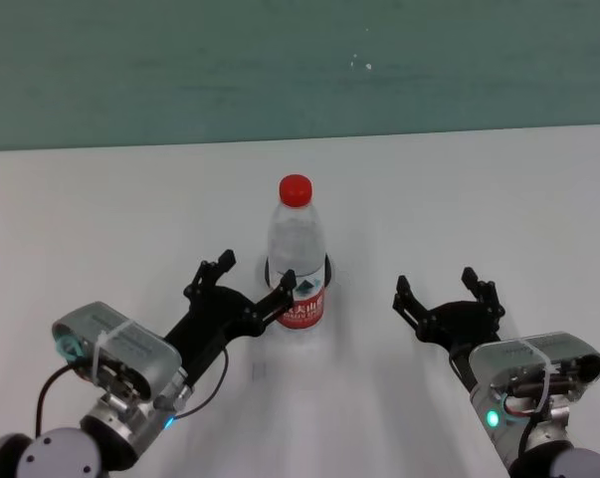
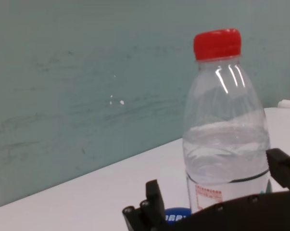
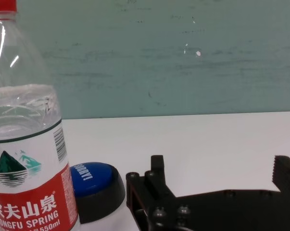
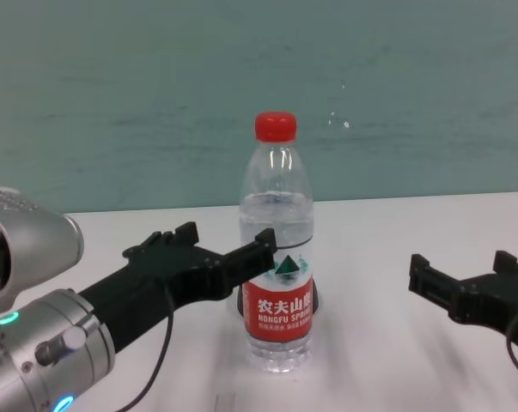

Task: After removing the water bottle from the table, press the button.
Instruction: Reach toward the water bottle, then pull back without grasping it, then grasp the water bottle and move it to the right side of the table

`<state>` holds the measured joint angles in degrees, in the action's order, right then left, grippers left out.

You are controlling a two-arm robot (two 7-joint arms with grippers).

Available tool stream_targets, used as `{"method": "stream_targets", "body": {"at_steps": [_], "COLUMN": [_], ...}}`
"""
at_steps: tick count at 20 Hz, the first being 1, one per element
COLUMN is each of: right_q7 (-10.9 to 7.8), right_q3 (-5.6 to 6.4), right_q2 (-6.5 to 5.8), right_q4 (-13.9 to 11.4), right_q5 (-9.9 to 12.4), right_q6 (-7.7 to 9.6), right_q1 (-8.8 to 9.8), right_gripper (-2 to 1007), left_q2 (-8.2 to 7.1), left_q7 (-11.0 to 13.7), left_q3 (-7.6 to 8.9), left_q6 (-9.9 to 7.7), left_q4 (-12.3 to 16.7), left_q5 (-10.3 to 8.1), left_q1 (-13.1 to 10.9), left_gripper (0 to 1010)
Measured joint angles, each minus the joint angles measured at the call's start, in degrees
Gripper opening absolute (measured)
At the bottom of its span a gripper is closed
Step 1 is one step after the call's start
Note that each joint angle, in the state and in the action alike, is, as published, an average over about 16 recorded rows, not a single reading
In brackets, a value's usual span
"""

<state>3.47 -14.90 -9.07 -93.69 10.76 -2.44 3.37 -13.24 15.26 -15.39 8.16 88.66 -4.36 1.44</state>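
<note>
Your water bottle [image 1: 298, 261] stands upright on the desk [image 1: 459, 209], touching or just beside your left gripper [image 1: 255, 277]'s spread, empty inner finger; the button [image 3: 95, 185] hides behind it. Right gripper [image 1: 449, 291] idles released, well apart. Closing off-centre could topple the bottle.

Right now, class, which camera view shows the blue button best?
The right wrist view: the button shows its blue dome and black base beside the water bottle. The left wrist view shows a blue sliver; head and chest views show only base edges behind the bottle.
</note>
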Motion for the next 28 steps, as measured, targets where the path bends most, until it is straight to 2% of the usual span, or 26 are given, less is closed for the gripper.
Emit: {"method": "stream_targets", "body": {"at_steps": [5,11,21,28], "right_q7": [0.0,0.0,0.0,0.0], "right_q3": [0.0,0.0,0.0,0.0], "right_q2": [0.0,0.0,0.0,0.0], "right_q4": [0.0,0.0,0.0,0.0], "right_q5": [0.0,0.0,0.0,0.0], "right_q6": [0.0,0.0,0.0,0.0], "right_q1": [0.0,0.0,0.0,0.0], "right_gripper": [1000,1000,1000,1000], "left_q2": [-0.11,-0.6,-2.01,-3.26], "left_q7": [-0.22,-0.76,-1.8,-1.49], "left_q3": [0.1,1.08,4.6,7.11], "left_q6": [-0.11,-0.1,0.56,1.29], "left_q4": [0.33,1.74,4.11,3.42], "left_q5": [0.01,-0.12,-0.46,-0.6], "left_q1": [-0.24,-1.69,-4.5,-4.35], "left_gripper": [1003,1003,1003,1003]}}
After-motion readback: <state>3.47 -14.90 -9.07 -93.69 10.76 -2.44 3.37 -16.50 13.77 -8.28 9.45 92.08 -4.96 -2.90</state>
